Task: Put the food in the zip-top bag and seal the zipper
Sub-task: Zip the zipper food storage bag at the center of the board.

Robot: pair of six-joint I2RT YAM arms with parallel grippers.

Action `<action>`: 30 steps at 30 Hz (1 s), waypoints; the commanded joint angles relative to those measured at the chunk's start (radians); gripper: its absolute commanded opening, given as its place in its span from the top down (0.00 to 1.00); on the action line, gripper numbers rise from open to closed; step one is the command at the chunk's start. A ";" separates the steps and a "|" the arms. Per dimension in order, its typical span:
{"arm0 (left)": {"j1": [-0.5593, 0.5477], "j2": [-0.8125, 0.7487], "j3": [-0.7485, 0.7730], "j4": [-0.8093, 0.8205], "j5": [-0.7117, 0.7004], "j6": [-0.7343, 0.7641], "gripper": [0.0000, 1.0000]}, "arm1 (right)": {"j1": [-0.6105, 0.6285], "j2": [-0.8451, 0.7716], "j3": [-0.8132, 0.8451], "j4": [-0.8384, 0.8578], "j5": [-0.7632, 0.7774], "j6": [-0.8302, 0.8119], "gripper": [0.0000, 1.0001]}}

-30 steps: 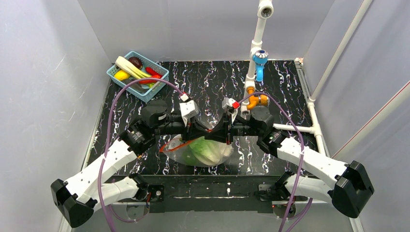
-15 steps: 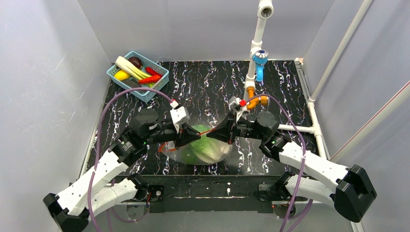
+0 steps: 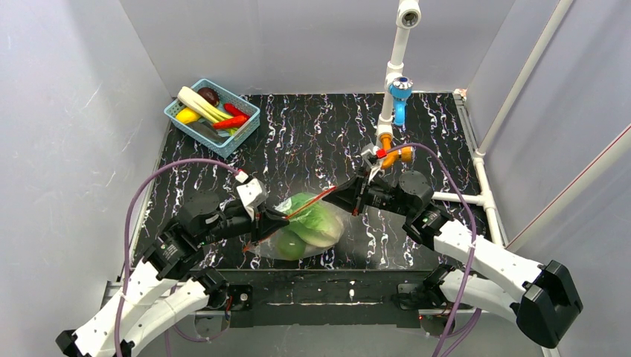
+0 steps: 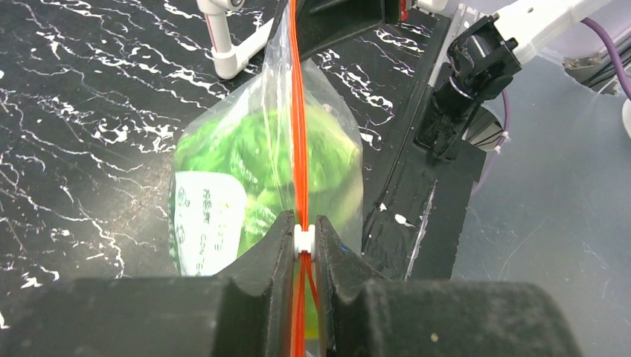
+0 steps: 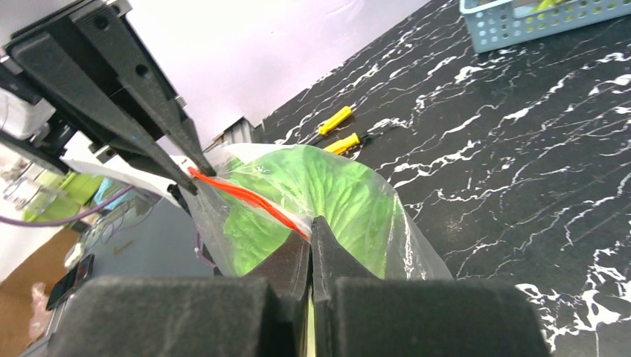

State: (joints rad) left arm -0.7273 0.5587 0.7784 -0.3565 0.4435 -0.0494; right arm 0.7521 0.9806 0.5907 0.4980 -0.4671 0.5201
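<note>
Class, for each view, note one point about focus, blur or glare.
Left wrist: the left fingers are soft up close, the zipper sharp. Right wrist: the right fingers blur, the lettuce is clear. Top external: even light, faint glints on the zip-top bag.

clear crinkly zip-top bag (image 3: 327,236): from above, its thin red-orange zipper strip (image 3: 311,202) is covered in two places, partway along by the black left gripper (image 3: 281,217), at the right end by the black right gripper (image 3: 339,195). in the left wrist view the bag's near part is lost behind that gripper's own fingers (image 4: 268,253), and the right gripper is cut by the top edge. the round yellow-green fruit (image 3: 290,245) shows only in part beside the green leafy lettuce (image 3: 316,223). pale patch (image 4: 205,223) behind the plastic: cannot tell what it is. blue plastic basket (image 5: 536,22): cropped by the top edge in the right wrist view, contents unreadable.
</note>
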 commanded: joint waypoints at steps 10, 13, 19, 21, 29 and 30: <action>0.003 -0.062 -0.039 -0.177 -0.031 -0.033 1.00 | -0.078 -0.066 -0.031 -0.028 0.409 -0.038 0.99; 0.003 -0.064 -0.039 -0.184 -0.037 -0.033 1.00 | -0.085 -0.079 -0.043 -0.039 0.447 -0.036 0.99; 0.004 -0.061 -0.043 -0.185 -0.035 -0.040 1.00 | -0.105 -0.060 -0.034 -0.031 0.344 -0.082 0.99; 0.005 -0.047 -0.051 -0.157 -0.033 -0.053 1.00 | -0.101 -0.030 0.008 -0.082 0.239 -0.144 0.99; 0.004 0.055 -0.060 -0.037 -0.057 -0.082 1.00 | -0.034 -0.015 0.097 -0.334 0.195 -0.281 0.47; 0.004 0.065 -0.056 -0.030 -0.055 -0.079 1.00 | 0.000 -0.018 0.108 -0.373 0.232 -0.299 0.42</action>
State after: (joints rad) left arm -0.7235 0.6029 0.7258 -0.4187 0.3809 -0.1162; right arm 0.6952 0.9672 0.6178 0.2611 -0.3176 0.3115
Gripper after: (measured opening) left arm 0.087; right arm 0.494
